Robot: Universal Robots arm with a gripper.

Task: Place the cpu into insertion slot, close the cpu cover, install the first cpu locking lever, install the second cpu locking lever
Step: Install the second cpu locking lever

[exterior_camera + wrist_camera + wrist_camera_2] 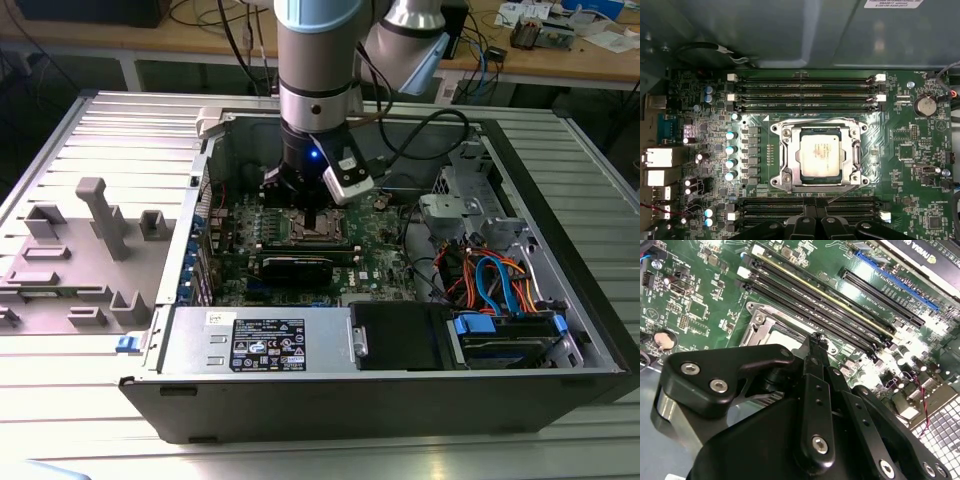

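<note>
Two black fingers (805, 227) of the dark metal claw (816, 220) pressed together, nothing seen between them. Hangs low inside the open grey computer case (400, 400), just above the green circuit board (900, 165), claw tip close to the socket's corner in the second wrist view. Small flat square cpu (821, 156) with a dull silver-grey top, lying flat in the dark-rimmed square insertion slot (820, 131), between two banks of long black memory slots (805, 92). Thin silvery square cpu cover (785, 150) down over the chip's edges, chip showing through the cut-out. One thin wire lever (815, 119) running along the frame's far side; a second wire lever (842, 194) slanting out on the side nearest the claw — latched or not, cannot tell
</note>
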